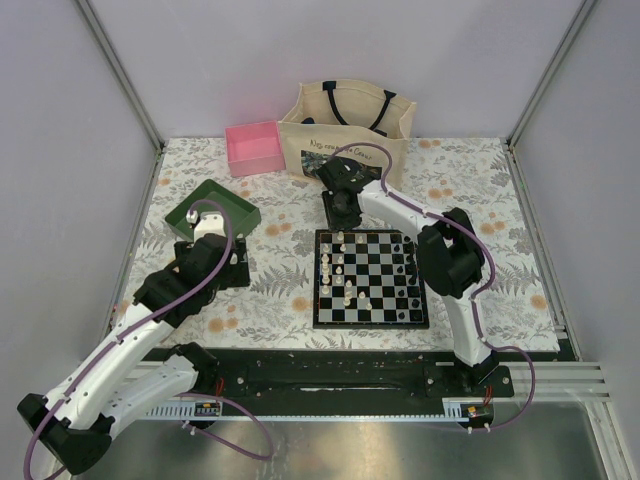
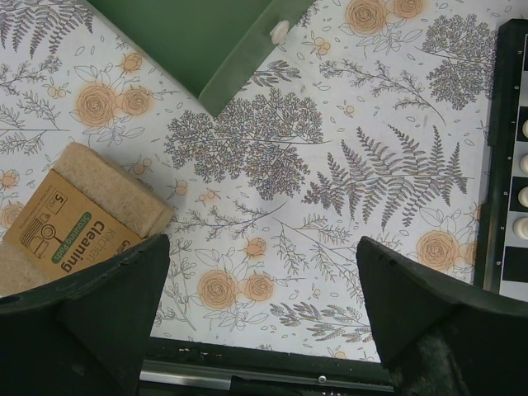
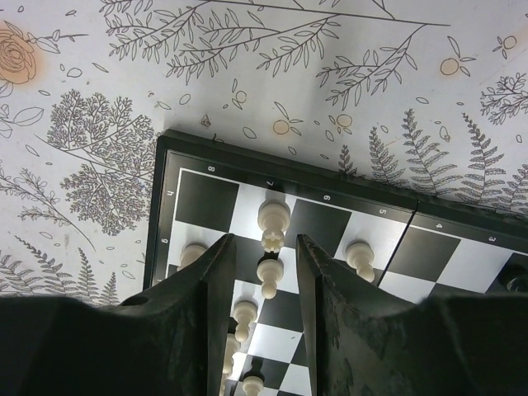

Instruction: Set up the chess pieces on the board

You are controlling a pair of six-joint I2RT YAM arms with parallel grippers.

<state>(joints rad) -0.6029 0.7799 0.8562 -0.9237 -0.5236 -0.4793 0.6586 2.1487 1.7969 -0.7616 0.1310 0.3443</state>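
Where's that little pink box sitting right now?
In the top external view, the pink box sits at the back on the left side, right beside the tote bag on its left and beyond the green tray.

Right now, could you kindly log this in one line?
left gripper: open, over table | right gripper: closing over chess pieces on board

Left gripper (image 2: pixel 262 247): bare cloth (image 2: pixel 330 124) below; sponge pack (image 2: pixel 78 223) at left, green tray (image 2: pixel 206 41) ahead, board (image 2: pixel 505 99) at right. Right gripper (image 3: pixel 264 241): cream pieces (image 3: pixel 273 219) crowd narrow finger gap.
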